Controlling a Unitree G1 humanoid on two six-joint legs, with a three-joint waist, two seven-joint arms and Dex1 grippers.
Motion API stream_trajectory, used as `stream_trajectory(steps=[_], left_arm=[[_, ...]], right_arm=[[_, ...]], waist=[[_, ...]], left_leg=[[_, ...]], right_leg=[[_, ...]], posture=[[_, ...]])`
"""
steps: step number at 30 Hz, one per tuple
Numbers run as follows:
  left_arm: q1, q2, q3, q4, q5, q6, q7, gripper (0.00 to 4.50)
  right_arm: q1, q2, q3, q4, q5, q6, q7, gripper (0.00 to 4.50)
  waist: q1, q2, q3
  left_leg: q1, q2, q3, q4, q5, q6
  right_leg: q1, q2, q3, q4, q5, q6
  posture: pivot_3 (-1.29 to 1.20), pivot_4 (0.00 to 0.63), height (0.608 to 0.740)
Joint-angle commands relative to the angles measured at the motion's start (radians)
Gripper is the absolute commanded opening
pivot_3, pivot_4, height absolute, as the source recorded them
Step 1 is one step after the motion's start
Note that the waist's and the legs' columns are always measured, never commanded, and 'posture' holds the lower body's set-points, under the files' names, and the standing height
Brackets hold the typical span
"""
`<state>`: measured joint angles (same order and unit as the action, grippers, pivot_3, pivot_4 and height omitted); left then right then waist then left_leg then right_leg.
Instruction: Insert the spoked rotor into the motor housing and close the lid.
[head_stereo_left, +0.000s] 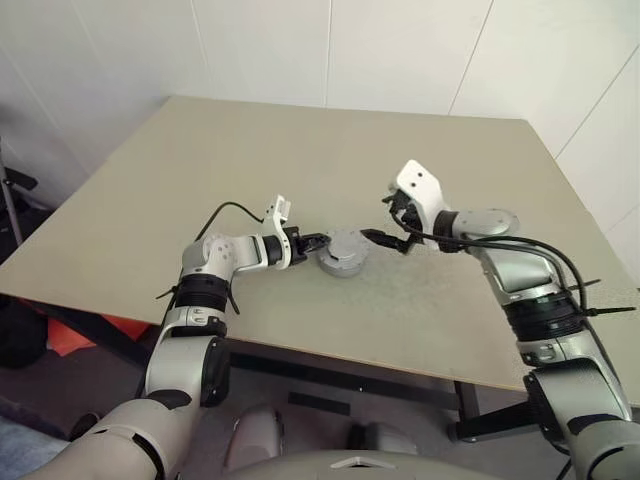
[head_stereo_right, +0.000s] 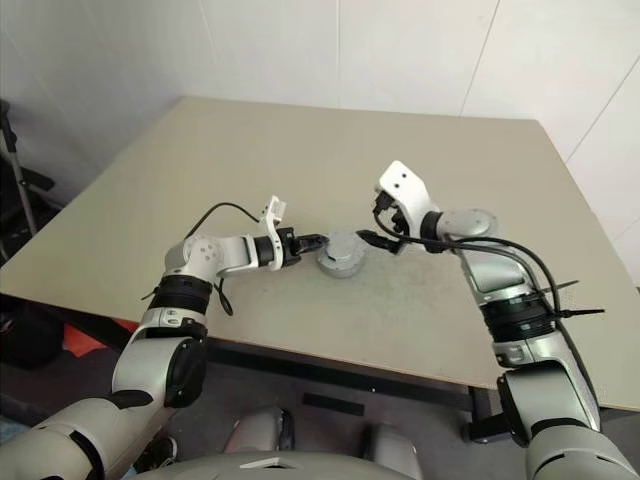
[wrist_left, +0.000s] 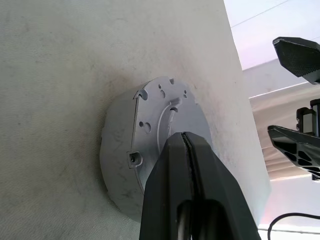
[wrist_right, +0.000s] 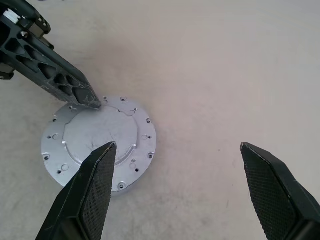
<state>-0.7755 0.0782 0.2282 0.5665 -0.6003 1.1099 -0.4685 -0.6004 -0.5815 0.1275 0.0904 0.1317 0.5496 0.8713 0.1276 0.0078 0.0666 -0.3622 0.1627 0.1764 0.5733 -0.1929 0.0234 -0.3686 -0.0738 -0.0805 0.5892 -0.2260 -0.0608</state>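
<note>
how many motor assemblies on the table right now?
1. The closed silver motor housing sits mid-table between the left gripper and the right gripper. Nothing else lies on the table.

Bare table (head_stereo_left: 300, 150) around lidded housing (wrist_right: 100, 142)

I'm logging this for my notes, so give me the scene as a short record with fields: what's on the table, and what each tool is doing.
surface: beige table
object: round silver-grey motor assembly lying flat, screw-holed lid on top
lid state: looks seated on the housing
left tool: shut, tip resting on the lid's edge
right tool: open wide, raised above the table beside the assembly, holding nothing
rotor: not visible; cannot tell from outside whether it is inside
</note>
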Motion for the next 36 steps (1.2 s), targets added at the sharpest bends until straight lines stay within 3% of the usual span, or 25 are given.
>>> stream_trajectory(steps=[1, 7, 10, 19, 24, 29, 36], left_arm=[[0.008, -0.007, -0.02, 0.019, 0.021, 0.009, 0.015, 0.0], [0.009, -0.008, -0.023, 0.018, 0.026, -0.001, 0.01, 0.0], [0.011, -0.007, -0.025, 0.016, 0.03, -0.009, 0.008, 0.0], [0.033, 0.003, -0.021, -0.021, 0.033, -0.012, 0.015, 0.0], [0.04, 0.01, -0.021, -0.035, 0.035, -0.012, 0.019, 0.0], [0.041, 0.013, -0.021, -0.037, 0.037, -0.016, 0.023, 0.0], [0.047, 0.02, -0.023, -0.047, 0.043, -0.023, 0.031, 0.0]], right_arm=[[-0.04, 0.01, -0.111, 0.019, 0.109, 0.153, -0.008, 4.48], [-0.113, 0.096, -0.371, 0.266, 0.367, 0.665, -0.057, 4.48], [-0.132, 0.133, -0.439, 0.408, 0.38, 0.772, -0.13, 4.48], [-0.108, 0.221, -0.433, 0.472, 0.397, 0.816, -0.187, 4.48], [-0.111, 0.338, -0.443, 0.483, 0.412, 0.796, -0.234, 4.48], [-0.142, 0.442, -0.481, 0.485, 0.436, 0.788, -0.277, 4.48], [-0.228, 0.521, -0.582, 0.567, 0.459, 0.728, -0.336, 4.48]], waist=[[0.0, 0.0, 0.0], [0.002, 0.0, 0.0], [0.005, 0.0, 0.0], [0.006, 0.002, -0.001], [-0.003, 0.001, -0.002], [-0.009, 0.001, -0.002], [-0.04, 0.001, -0.002]], left_leg=[[0.0, 0.0, 0.0, 0.0, 0.0, 0.0], [0.0, 0.0, 0.0, 0.002, -0.001, 0.002], [0.0, 0.0, 0.0, 0.003, 0.0, 0.001], [0.003, 0.002, 0.0, 0.002, 0.003, -0.005], [0.006, 0.002, 0.001, 0.0, 0.003, -0.006], [0.013, 0.002, 0.001, -0.006, 0.005, -0.009], [0.013, 0.002, 0.002, -0.009, 0.007, -0.012]], right_leg=[[0.0, 0.0, 0.0, 0.0, 0.0, 0.0], [0.001, 0.0, 0.0, 0.0, 0.0, 0.0], [0.001, 0.0, 0.0, 0.001, 0.0, -0.001], [0.002, 0.0, -0.001, 0.002, 0.0, 0.0], [0.003, 0.0, -0.001, 0.002, 0.0, 0.0], [0.005, 0.0, -0.001, 0.002, -0.004, 0.006], [0.003, 0.001, -0.001, 0.002, -0.002, 0.002]], posture=[[0.0, 0.0, 0.74], [0.0, 0.0, 0.74], [0.0, 0.0, 0.74], [0.0, 0.0, 0.74], [0.0, 0.0, 0.74], [0.0, 0.0, 0.74], [0.0, 0.0, 0.74]])
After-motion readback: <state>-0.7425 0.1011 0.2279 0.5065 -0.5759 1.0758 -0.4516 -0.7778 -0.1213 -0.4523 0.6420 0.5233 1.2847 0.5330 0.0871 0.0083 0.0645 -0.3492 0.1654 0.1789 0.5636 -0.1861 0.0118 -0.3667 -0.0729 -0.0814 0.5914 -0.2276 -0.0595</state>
